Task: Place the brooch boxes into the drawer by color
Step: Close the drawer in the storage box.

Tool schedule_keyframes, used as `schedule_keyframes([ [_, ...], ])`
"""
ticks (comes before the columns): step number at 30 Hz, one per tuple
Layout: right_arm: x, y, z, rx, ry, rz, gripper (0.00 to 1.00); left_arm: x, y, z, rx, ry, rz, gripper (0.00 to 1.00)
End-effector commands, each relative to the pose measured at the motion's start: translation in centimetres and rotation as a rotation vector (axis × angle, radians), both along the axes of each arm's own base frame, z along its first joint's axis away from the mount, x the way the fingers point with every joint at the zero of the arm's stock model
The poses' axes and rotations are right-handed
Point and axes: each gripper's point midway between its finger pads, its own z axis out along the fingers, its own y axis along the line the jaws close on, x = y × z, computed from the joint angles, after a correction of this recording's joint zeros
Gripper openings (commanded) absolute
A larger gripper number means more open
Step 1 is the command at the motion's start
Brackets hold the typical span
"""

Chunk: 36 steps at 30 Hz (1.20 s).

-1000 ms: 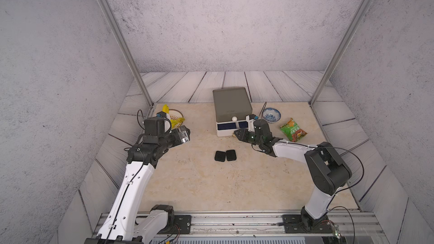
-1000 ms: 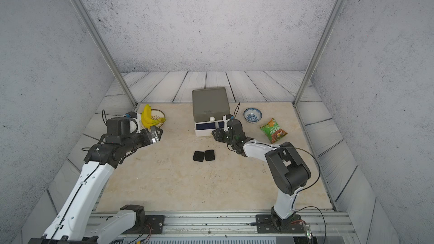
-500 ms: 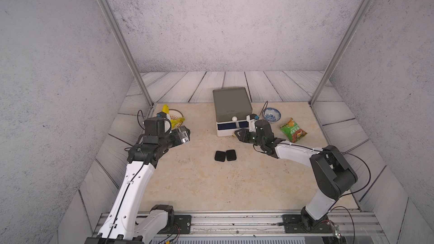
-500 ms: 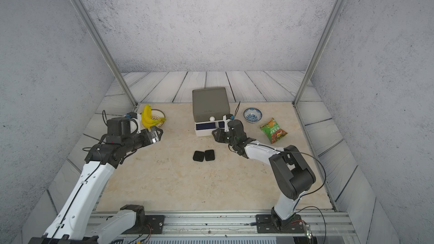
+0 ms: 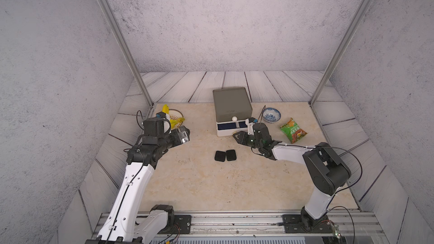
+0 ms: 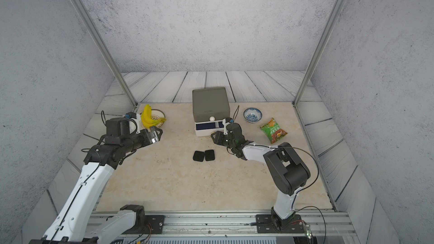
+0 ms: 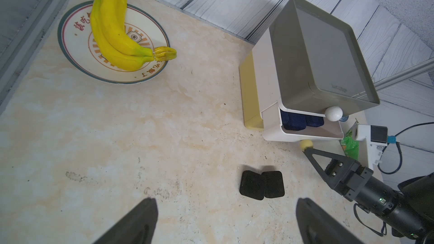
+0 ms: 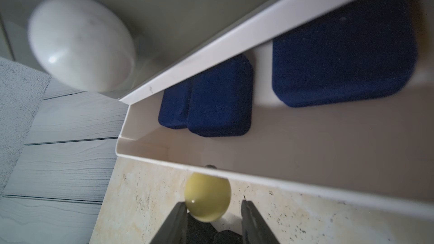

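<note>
Two black boxes [image 5: 225, 155]: flat on the table [image 5: 199, 179], side by side and touching, in front of the cabinet [image 6: 210, 104]; unsorted, likely waiting for a drawer of their own.
Blue boxes [image 8: 219, 99]: three inside the white drawer [image 7: 305, 134], two overlapping at one end and one apart from them; this colour looks done.
White drawer: pulled partway out under the grey tier [image 7: 324, 55], with the yellow knob [image 8: 207, 199] on its front.
Red boxes: none in view; probably shut in the grey tier, though that cannot be checked.
Yellow drawer [image 7: 250, 95]: shut, at the bottom.
Right gripper [image 8: 213, 207]: low by the table, aimed at the yellow knob, apparently to push the white drawer shut.
Right fingers [image 8: 178, 217]: narrowly parted around the knob; one touches its side and the other stands clear, so there is no grip yet.
Left gripper [image 7: 225, 201]: hangs over bare table near the banana plate [image 7: 70, 50], out of the right arm's way and facing the black boxes.
Left fingers [image 7: 141, 221]: spread wide, holding and touching nothing.
Risk: the knob is round and smooth, so a pinch may slip off the ball.
</note>
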Motion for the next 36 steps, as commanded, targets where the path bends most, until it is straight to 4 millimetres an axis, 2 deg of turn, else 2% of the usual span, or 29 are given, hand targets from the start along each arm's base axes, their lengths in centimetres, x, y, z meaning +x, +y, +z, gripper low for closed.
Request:
schedule_keyframes([
  [1, 1.2, 0.4, 0.2, 0.022, -0.011, -0.031, 0.42, -0.1, 0.5, 0.0, 0.022, -0.003, 0.004, 0.98],
  [3, 1.6, 0.5, 0.4, 0.027, -0.019, -0.040, 0.37, -0.1, 0.6, -0.2, 0.026, -0.001, 0.006, 0.98],
  [7, 2.4, 0.5, 0.7, 0.018, -0.038, -0.058, 0.20, 0.0, 0.8, -0.3, 0.034, 0.005, 0.008, 0.98],
  [16, 4.4, 1.0, 1.2, -0.014, -0.086, -0.062, 0.18, 0.4, 1.1, -0.8, 0.044, 0.016, 0.008, 0.98],
  [22, 4.2, 0.4, 1.4, -0.033, -0.109, -0.067, 0.24, 0.5, 1.4, -1.2, 0.049, 0.024, 0.013, 0.98],
  [27, 3.5, 0.1, 1.7, -0.032, -0.120, -0.044, 0.24, 0.6, 1.4, -1.0, 0.044, 0.019, 0.014, 0.98],
  [28, 3.0, -0.1, 1.9, -0.030, -0.124, -0.040, 0.29, 0.6, 1.4, -1.0, 0.044, 0.018, 0.015, 0.98],
  [30, 2.1, -0.7, 1.8, -0.041, -0.124, -0.032, 0.48, 0.4, 1.6, -1.0, 0.041, 0.015, 0.022, 0.98],
  [31, 1.6, -1.1, 1.6, -0.049, -0.124, -0.033, 0.54, 0.3, 1.7, -0.9, 0.040, 0.011, 0.029, 0.98],
  [33, 0.7, -1.9, 1.1, -0.056, -0.119, -0.048, 0.59, 0.1, 1.7, -0.9, 0.036, 0.008, 0.034, 0.98],
  [36, -0.2, -2.6, 0.5, -0.038, -0.117, -0.063, 0.62, 0.0, 1.7, -1.2, 0.020, 0.007, 0.045, 0.98],
])
